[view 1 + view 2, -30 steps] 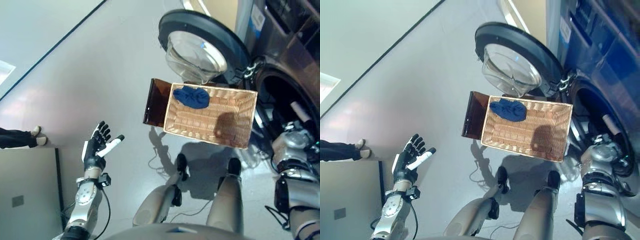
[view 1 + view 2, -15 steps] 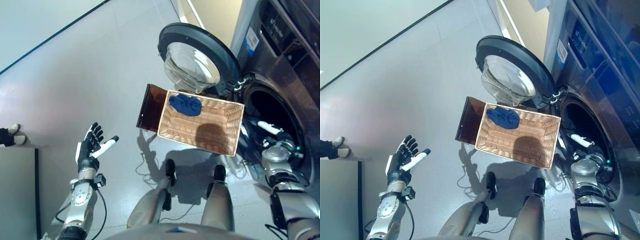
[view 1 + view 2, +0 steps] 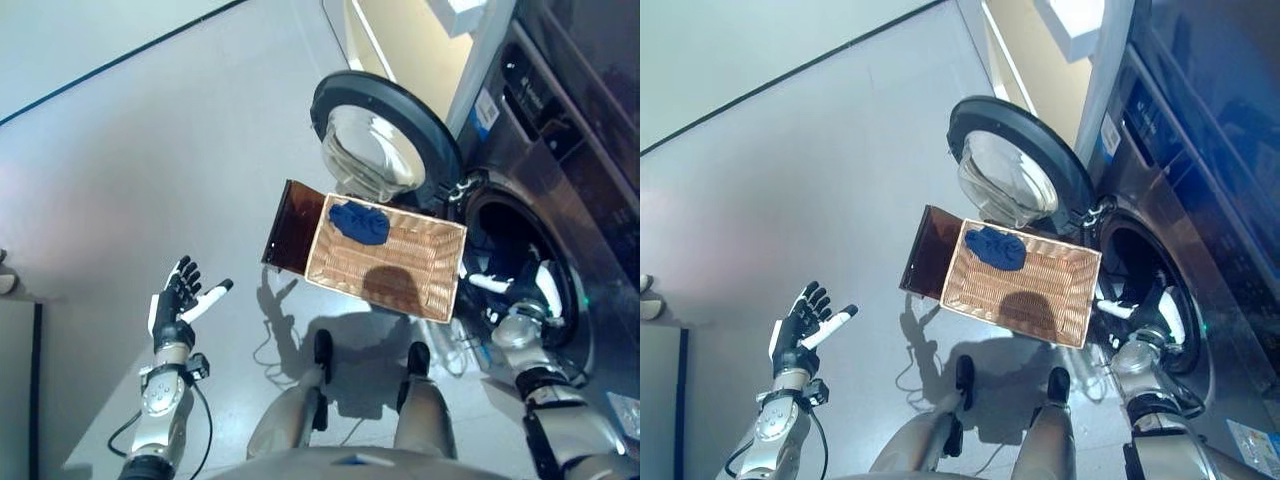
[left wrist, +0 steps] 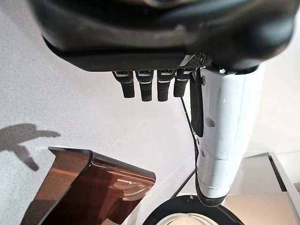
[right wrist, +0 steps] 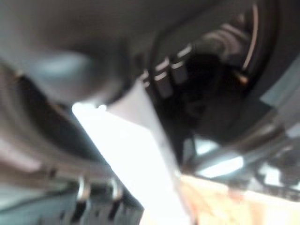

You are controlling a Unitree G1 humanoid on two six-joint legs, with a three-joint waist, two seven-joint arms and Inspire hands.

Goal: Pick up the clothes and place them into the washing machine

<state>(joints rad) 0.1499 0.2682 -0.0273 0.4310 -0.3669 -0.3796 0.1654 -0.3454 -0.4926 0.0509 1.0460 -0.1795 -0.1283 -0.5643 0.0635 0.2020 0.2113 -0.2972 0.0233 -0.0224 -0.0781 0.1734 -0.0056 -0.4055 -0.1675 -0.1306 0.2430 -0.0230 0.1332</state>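
The wicker basket (image 3: 390, 265) holds blue clothes (image 3: 358, 222) at its 10 o'clock corner. My left hand (image 3: 176, 305) is spread, empty; my right hand (image 3: 510, 300) sits at the washing machine (image 3: 560, 180) drum mouth, fingers unreadable.

No print could be read: the washing machine (image 3: 560, 150) bore a small sticker (image 3: 487, 102) at its upper front, its lettering too small to make out.

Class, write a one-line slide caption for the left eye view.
Blue cloth lies in a wicker basket beside the washing machine, its door open.
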